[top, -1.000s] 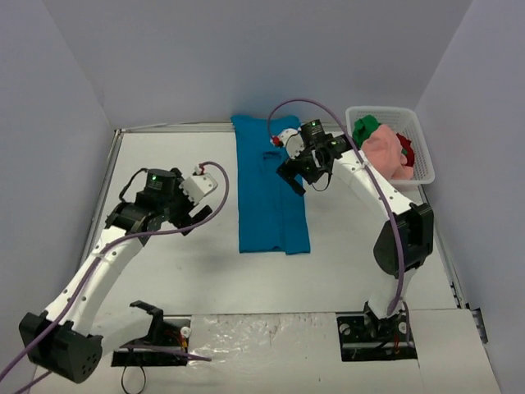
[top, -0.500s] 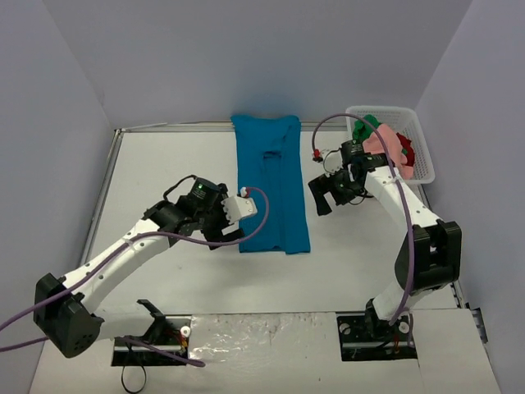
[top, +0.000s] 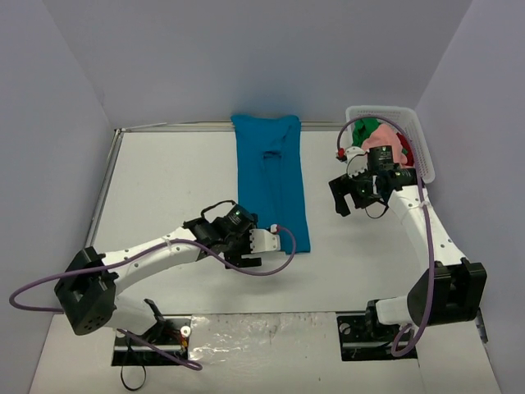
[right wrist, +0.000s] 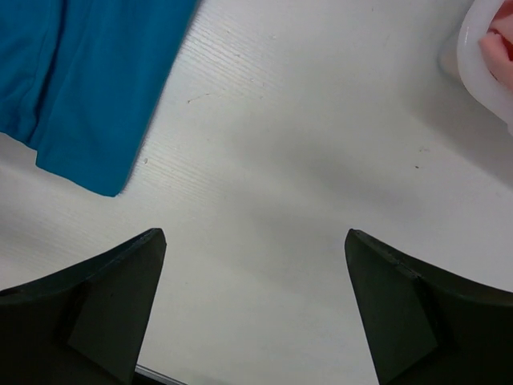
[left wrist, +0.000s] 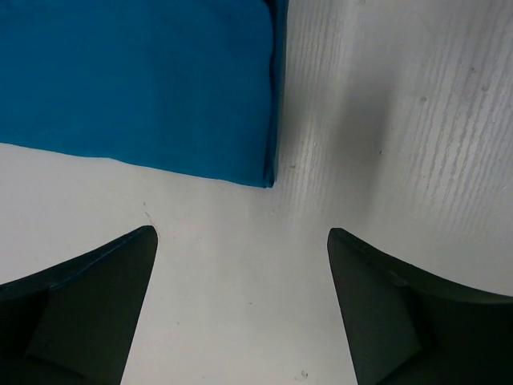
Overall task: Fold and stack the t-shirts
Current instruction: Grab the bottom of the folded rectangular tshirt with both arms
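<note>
Lying lengthwise-folded, the teal-blue t-shirt [top: 271, 189] needs cross-folding, left gripper [left wrist: 240, 234] and right gripper [right wrist: 255, 234] gape empty, others wait in the basket [top: 385, 109].

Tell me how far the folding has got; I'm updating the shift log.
Done: the teal-blue t-shirt lies flat, seemingly folded lengthwise into a narrow strip. In hand: nothing; the left pincer hangs open by its near corner, the right pincer open over bare table. Left: its cross folds, and the other shirts bunched in the basket.
</note>
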You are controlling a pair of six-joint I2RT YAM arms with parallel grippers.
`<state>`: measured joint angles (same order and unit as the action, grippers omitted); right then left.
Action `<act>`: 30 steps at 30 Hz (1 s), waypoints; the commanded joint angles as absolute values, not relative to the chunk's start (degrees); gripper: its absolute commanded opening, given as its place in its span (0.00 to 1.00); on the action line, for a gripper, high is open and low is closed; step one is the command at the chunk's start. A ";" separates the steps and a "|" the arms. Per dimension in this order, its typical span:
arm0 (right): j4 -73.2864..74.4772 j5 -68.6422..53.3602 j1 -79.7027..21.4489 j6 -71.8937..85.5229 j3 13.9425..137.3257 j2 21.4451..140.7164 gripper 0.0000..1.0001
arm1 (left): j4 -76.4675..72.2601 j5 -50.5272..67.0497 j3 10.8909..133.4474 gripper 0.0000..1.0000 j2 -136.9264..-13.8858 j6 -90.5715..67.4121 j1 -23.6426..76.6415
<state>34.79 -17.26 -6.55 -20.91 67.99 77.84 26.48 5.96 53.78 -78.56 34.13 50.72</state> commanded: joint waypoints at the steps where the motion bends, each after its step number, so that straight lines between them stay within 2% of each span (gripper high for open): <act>1: 35.07 -18.46 -5.80 -21.36 67.15 77.43 0.90 | 22.94 5.19 53.09 0.86 -78.22 35.51 50.89; 7: 35.16 -19.69 -5.36 -21.71 66.89 78.31 0.89 | 20.48 5.01 52.21 0.84 -80.32 35.77 50.89; 12: 35.16 -19.60 -5.36 -21.88 66.53 78.75 0.89 | 20.13 6.50 53.17 0.77 -82.44 35.51 50.89; 20: 35.07 -20.39 -5.36 -22.06 66.27 79.10 0.88 | 20.83 7.12 54.32 0.75 -84.02 36.30 50.89; 25: 35.16 -21.18 -5.36 -22.32 66.09 79.19 0.88 | 21.36 7.38 55.28 0.69 -85.25 36.47 49.75; 30: 35.16 -21.01 -5.36 -22.50 66.09 79.72 0.88 | 22.59 9.93 57.12 0.68 -87.01 36.65 48.08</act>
